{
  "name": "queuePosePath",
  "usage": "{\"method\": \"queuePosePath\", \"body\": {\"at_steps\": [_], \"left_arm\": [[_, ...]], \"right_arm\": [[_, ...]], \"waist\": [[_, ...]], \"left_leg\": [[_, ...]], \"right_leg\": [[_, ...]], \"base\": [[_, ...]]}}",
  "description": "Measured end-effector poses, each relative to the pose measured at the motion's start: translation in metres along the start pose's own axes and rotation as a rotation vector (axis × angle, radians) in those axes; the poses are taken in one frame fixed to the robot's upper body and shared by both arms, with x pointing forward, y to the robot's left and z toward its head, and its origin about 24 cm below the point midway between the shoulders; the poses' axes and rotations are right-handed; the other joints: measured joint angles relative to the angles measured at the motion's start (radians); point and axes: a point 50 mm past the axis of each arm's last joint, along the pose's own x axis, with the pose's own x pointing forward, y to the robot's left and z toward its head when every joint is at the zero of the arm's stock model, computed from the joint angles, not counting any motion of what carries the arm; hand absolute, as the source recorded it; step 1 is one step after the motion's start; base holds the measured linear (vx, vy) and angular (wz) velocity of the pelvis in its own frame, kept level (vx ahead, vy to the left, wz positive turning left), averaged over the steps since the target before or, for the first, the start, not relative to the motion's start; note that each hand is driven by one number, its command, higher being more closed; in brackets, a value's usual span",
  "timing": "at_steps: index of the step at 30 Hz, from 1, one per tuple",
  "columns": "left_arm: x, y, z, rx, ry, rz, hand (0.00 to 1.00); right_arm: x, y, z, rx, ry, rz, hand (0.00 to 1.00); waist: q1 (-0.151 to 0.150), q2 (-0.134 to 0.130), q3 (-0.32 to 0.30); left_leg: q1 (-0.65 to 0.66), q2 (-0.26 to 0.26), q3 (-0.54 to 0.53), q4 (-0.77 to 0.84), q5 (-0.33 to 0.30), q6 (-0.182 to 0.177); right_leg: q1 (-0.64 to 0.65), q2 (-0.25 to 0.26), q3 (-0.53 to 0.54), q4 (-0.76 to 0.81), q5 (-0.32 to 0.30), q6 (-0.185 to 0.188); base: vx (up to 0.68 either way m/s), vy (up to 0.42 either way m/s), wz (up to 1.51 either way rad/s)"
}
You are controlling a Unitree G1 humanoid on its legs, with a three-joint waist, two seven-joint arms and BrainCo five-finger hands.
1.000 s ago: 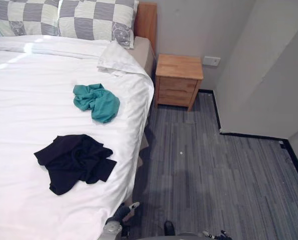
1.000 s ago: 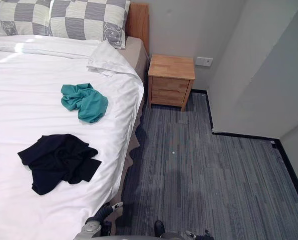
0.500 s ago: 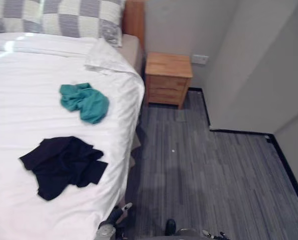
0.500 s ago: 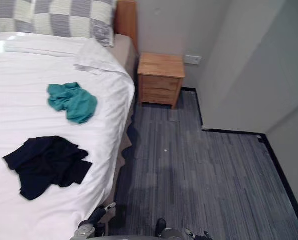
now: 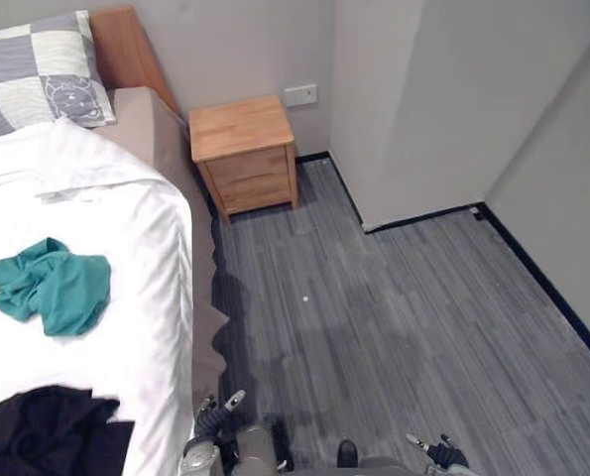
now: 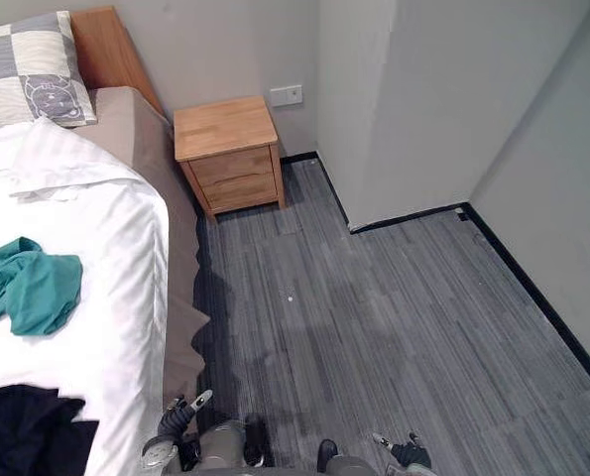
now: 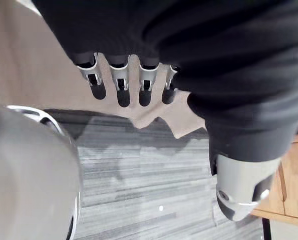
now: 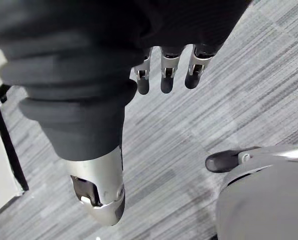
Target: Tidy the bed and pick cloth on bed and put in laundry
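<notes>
Bed (image 5: 148, 248) with teal cloth (image 5: 52, 290); wrist view, left robot hand (image 7: 119, 82) uncurled

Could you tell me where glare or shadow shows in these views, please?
Left eye view: the white sheet is lit so brightly that few folds show. Right eye view: a dark shadow lies on the grey floor along the side of the bed.

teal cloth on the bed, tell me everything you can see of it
The teal cloth is soft, thin-looking fabric, crumpled into a loose heap of folds, not spread flat. It lies on the bed's white sheet, short of the bed's side edge, between the checked pillow and the black cloth nearer the robot, apart from both. Only the sheet touches it.
</notes>
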Motion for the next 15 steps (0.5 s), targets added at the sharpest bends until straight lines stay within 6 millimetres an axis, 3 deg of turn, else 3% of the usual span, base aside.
{"method": "queuePosePath", "body": {"at_steps": [1, 2, 3, 4, 5, 6, 7, 8, 9, 11, 12, 13, 15], "left_arm": [[0.000, 0.000, 0.001, -0.002, -0.003, -0.003, 0.00], [0.001, 0.003, 0.002, 0.003, -0.004, 0.003, 0.00], [0.001, 0.003, -0.001, 0.008, 0.010, 0.002, 0.00], [0.001, 0.003, -0.003, 0.009, 0.017, 0.000, 0.00], [0.001, 0.004, -0.006, 0.003, 0.035, 0.002, 0.00], [0.000, 0.004, -0.007, 0.004, 0.040, 0.000, 0.00], [0.001, 0.007, -0.009, 0.024, 0.052, 0.000, 0.00], [0.001, 0.009, -0.011, 0.044, 0.066, -0.003, 0.00], [0.000, 0.010, -0.015, 0.057, 0.084, -0.004, 0.00], [0.000, 0.010, -0.017, 0.059, 0.093, -0.003, 0.00], [0.000, 0.010, -0.017, 0.057, 0.094, -0.004, 0.00], [0.000, 0.010, -0.017, 0.056, 0.094, -0.004, 0.00], [0.000, 0.008, -0.017, 0.053, 0.093, -0.006, 0.00]], "right_arm": [[0.000, 0.000, -0.002, -0.003, 0.014, 0.000, 0.00], [0.000, 0.000, -0.004, -0.002, 0.022, 0.001, 0.00], [0.000, -0.001, -0.005, -0.009, 0.028, -0.002, 0.00], [0.000, -0.002, -0.007, -0.017, 0.034, -0.005, 0.00], [0.000, -0.004, -0.014, -0.009, 0.062, -0.012, 0.00], [-0.001, -0.005, -0.016, -0.002, 0.070, -0.017, 0.00], [-0.002, -0.006, -0.020, -0.001, 0.083, -0.023, 0.00], [-0.003, -0.008, -0.025, 0.000, 0.097, -0.027, 0.00], [-0.005, -0.010, -0.029, 0.000, 0.114, -0.031, 0.00], [-0.006, -0.012, -0.032, 0.006, 0.125, -0.039, 0.00], [-0.004, -0.012, -0.028, 0.004, 0.115, -0.039, 0.00], [-0.004, -0.011, -0.027, 0.004, 0.111, -0.038, 0.00], [-0.002, -0.011, -0.021, 0.002, 0.098, -0.037, 0.00]], "waist": [[0.016, -0.008, -0.004], [0.017, -0.019, -0.012], [0.016, -0.026, -0.018], [0.016, -0.025, -0.018], [0.016, -0.027, -0.017], [0.014, -0.031, -0.016], [-0.007, -0.040, -0.012], [-0.025, -0.040, -0.006], [-0.042, -0.037, -0.003], [-0.044, -0.032, 0.001], [-0.049, -0.024, 0.006], [-0.050, -0.023, 0.007], [-0.064, -0.010, 0.014]], "left_leg": [[0.012, -0.018, 0.020, -0.032, 0.061, 0.044], [0.027, -0.049, 0.019, -0.048, 0.062, 0.088], [0.044, -0.078, 0.018, -0.058, 0.030, 0.116], [0.062, -0.087, 0.016, -0.066, 0.015, 0.115], [0.119, -0.107, -0.005, -0.086, -0.010, 0.116], [0.145, -0.120, -0.018, -0.096, -0.019, 0.119], [0.211, -0.150, -0.078, -0.119, -0.042, 0.133], [0.252, -0.159, -0.112, -0.124, -0.057, 0.136], [0.307, -0.159, -0.168, -0.130, -0.079, 0.136], [0.385, -0.153, -0.253, -0.164, -0.085, 0.134], [0.415, -0.136, -0.315, -0.173, -0.088, 0.127], [0.422, -0.130, -0.334, -0.173, -0.088, 0.127], [0.445, -0.098, -0.386, -0.172, -0.111, 0.088]], "right_leg": [[0.010, -0.015, 0.002, 0.004, -0.015, 0.021], [0.017, -0.041, 0.000, 0.010, -0.033, 0.045], [-0.010, -0.071, -0.005, 0.099, -0.069, 0.097], [-0.032, -0.081, -0.005, 0.172, -0.087, 0.122], [-0.118, -0.104, -0.005, 0.441, -0.119, 0.170], [-0.155, -0.115, -0.005, 0.561, -0.110, 0.180], [-0.248, -0.148, 0.001, 0.833, -0.019, 0.227], [-0.286, -0.159, 0.003, 0.952, -0.026, 0.225], [-0.328, -0.166, -0.013, 1.031, -0.061, 0.184], [-0.400, -0.184, -0.063, 0.972, -0.135, 0.134], [-0.430, -0.178, -0.076, 0.809, -0.143, 0.122], [-0.442, -0.176, -0.072, 0.731, -0.139, 0.116], [-0.456, -0.161, -0.005, 0.406, -0.048, 0.107]], "base": [[0.41, 0.152, -0.13], [0.70, 0.284, 0.01], [0.57, 0.274, 0.20], [0.58, 0.305, 0.31], [0.38, 0.225, 0.30], [0.47, 0.284, 0.71], [0.38, 0.208, 1.00], [0.61, 0.230, 1.50], [0.54, 0.125, 1.40], [0.61, 0.033, 1.47], [0.56, -0.057, 1.38], [0.58, -0.127, 1.47], [0.59, -0.210, 1.42]]}}
